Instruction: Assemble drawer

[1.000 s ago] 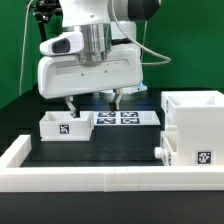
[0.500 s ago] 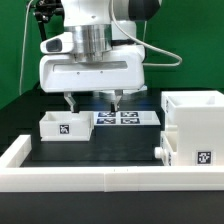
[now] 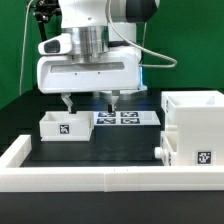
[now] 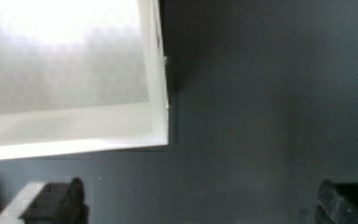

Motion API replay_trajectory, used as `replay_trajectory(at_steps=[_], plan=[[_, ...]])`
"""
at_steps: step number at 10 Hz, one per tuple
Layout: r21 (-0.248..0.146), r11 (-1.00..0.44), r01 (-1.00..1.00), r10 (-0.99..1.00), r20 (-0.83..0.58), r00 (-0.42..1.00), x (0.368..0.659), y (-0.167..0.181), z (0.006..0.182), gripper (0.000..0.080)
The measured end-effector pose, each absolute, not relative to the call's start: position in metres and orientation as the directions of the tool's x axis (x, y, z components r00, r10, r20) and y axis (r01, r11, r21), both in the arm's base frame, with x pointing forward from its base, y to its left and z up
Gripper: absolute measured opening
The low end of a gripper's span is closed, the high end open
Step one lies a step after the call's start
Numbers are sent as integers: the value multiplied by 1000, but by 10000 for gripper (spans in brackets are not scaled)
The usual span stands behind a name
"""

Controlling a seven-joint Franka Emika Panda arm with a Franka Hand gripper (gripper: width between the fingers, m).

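Drawer shell [image 3: 195,135] cut off at exterior view's right, white drawer part [image 4: 69,75] blurred, cropped in wrist view.

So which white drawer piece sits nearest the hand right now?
The small open tray on the exterior view's left, almost under the hand; the tall shell stands apart at that view's right.

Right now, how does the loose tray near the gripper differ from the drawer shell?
The tray is low and small; the shell stands much taller and bulkier. The tray sits at the exterior view's left beside the marker board; the shell at the right, a knob protruding from its side. Both are white and tagged.
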State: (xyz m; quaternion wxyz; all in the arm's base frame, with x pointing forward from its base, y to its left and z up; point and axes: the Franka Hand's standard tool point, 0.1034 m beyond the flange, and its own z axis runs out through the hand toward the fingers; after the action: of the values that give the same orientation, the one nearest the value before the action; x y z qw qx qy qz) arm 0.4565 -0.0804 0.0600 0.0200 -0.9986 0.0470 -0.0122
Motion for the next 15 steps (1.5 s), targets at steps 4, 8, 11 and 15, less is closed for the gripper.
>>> replay_trajectory(at_steps=[4,8,11,15], plan=[[-42,-998,-56,-55,-23,998,419,-83,46,649],[-36,-998,-48,-47,-37,998,399,-81,22,649],[-36,-999,-35,-33,-55,998,392,-85,9,649],[-28,-1000,-10,-9,-39,999,392,-89,6,649]])
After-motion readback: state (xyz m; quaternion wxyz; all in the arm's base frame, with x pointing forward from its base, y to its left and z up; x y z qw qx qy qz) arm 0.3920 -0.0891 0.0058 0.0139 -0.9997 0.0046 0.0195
